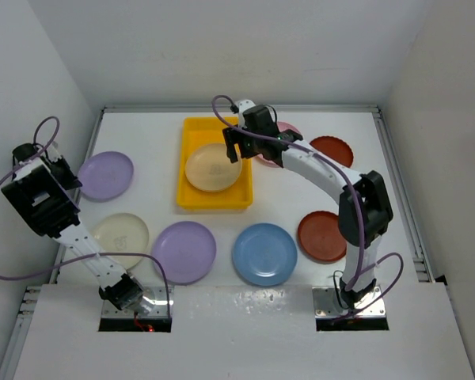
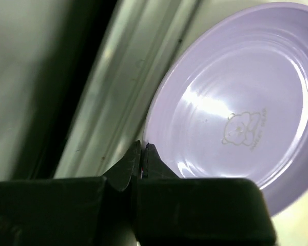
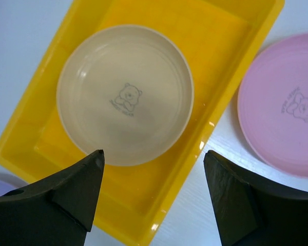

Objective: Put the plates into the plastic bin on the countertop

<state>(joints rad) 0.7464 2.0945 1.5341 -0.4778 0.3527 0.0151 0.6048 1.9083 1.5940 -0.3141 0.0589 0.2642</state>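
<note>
The yellow plastic bin [image 1: 191, 134] [image 3: 231, 72] stands at the back middle of the white countertop [image 1: 142, 134], and a cream plate [image 1: 213, 168] [image 3: 126, 95] lies flat in it. My right gripper [image 1: 232, 149] [image 3: 154, 155] hangs open over the bin's right rim, holding nothing. A pink plate [image 3: 287, 107] lies just right of the bin. My left gripper [image 1: 77, 184] [image 2: 142, 149] is shut on the left rim of a lilac plate [image 1: 105, 175] [image 2: 236, 102] at the far left. On the front half lie a cream plate [image 1: 120, 236], a lilac plate [image 1: 184, 252] and a blue plate [image 1: 264, 254].
Two red-brown plates lie on the right, one [image 1: 323, 236] near the right arm, one [image 1: 332, 149] at the back. A metal edge rail [image 2: 118, 92] and the left wall run close beside the left gripper. White walls enclose the countertop.
</note>
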